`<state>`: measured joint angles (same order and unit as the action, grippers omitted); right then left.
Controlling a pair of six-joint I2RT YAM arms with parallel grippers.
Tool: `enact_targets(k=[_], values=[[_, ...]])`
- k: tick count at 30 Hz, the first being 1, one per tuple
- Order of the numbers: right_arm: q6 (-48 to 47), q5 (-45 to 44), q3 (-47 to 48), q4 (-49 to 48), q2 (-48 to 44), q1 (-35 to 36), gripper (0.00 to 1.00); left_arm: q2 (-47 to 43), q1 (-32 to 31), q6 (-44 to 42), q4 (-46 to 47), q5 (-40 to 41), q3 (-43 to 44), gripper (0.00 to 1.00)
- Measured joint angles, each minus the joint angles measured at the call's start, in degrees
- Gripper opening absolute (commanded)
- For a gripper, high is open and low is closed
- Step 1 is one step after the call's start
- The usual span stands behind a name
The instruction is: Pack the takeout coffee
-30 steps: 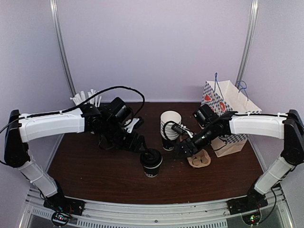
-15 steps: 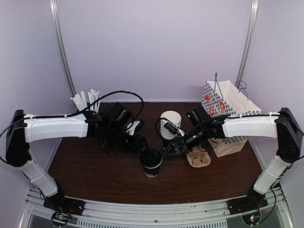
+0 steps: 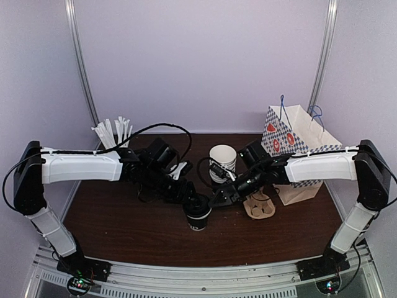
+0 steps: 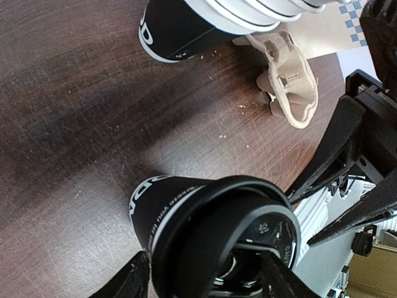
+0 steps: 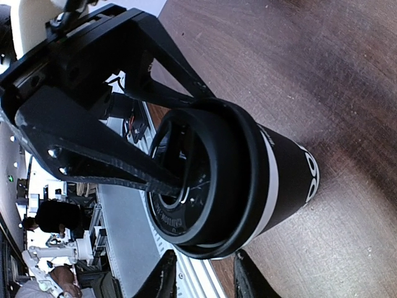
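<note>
- Fingers (image 4: 135,280) of left gripper (image 4: 205,280) stand one each side of takeout coffee (image 4: 186,217) at lid level. Gaps look near nil, but can't tell if they press it or just flank it.
- Fingers (image 5: 162,279) of right gripper (image 5: 203,278) are fairly narrow w/ nothing btwn them. Tips sit just beside the lid; contact unclear.
- Grippers face each other across the cup, L one from the left, R one from the right, tips nearly meeting at it in top view.
- Left arm (image 3: 80,167) reaches in low from its base, forearm approx level, wrist dipped to the cup.
- Right arm (image 3: 316,166) mirrors it, forearm approx level, wrist angled down and inward.
- Coffee stands upright on table (image 3: 124,230), centre front, black dome lid on, well apart from paper bag (image 3: 298,139).
- Counts: 2 arms, 2 grippers, 1 lidded coffee.
- 1 stack of lidless cups (image 3: 222,158) just behind the grippers; no. of cups in it not clear.
- 1 cardboard carrier (image 3: 260,208) flat on table, btwn coffee and bag.
- 1 bag, upright at back R, checked w/ blue handles.
- 1 bunch of white sticks (image 3: 115,130) at back L; too small to count.
</note>
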<state>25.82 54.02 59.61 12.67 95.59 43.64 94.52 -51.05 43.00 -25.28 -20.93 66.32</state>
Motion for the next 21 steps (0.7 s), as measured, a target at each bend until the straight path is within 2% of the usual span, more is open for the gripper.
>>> enact_targets(k=[11,14,21], values=[[0.1,-0.7,0.0,-0.1,0.7,0.0,0.28,0.0,0.0,0.0,1.1,-0.9,-0.6,0.63],[0.1,-1.6,0.0,0.6,0.9,0.0,0.31,0.1,0.0,0.0,1.3,-1.4,-0.7,0.67],[0.1,-2.2,0.0,0.9,1.1,0.0,0.39,0.2,0.1,0.0,1.3,-2.2,-0.9,0.68]])
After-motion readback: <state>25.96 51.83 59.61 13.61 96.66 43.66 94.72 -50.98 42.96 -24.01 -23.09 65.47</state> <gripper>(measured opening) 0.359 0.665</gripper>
